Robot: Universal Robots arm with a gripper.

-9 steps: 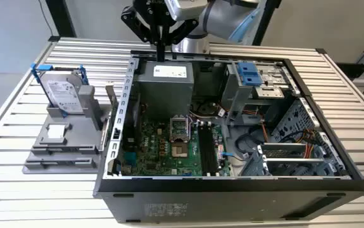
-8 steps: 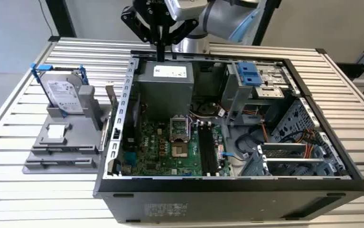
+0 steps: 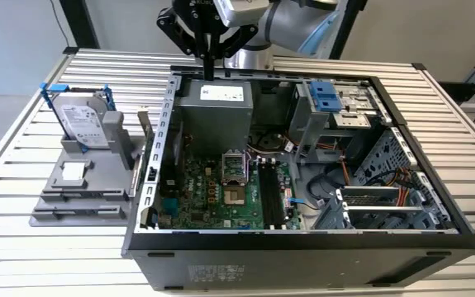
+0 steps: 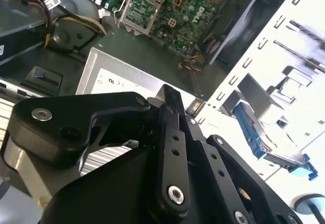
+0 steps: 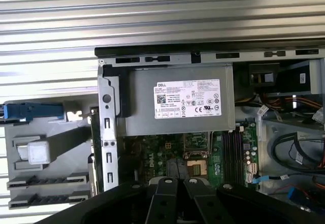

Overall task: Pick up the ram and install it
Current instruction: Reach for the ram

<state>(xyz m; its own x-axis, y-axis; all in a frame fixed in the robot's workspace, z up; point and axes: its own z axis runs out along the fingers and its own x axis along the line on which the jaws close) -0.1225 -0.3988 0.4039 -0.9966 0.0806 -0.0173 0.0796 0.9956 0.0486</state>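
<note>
Ram: not surely made out; thin dark strips in the two front slots of the grey holder (image 3: 80, 185) on the table (image 3: 22, 260) are too narrow to tell. Gripper (image 3: 210, 74): fingers (image 4: 170, 107) pressed together, pinching nothing, poised above the power supply (image 3: 214, 111) at the rear edge of the open case (image 3: 303, 247). White labels on the hard drive (image 3: 84, 120) and the power supply carry fine print.

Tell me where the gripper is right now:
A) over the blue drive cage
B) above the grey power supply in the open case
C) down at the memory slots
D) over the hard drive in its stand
B: in the exterior view the gripper hangs above the far end of the grey power supply, away from the hard drive and the memory slots.
</note>
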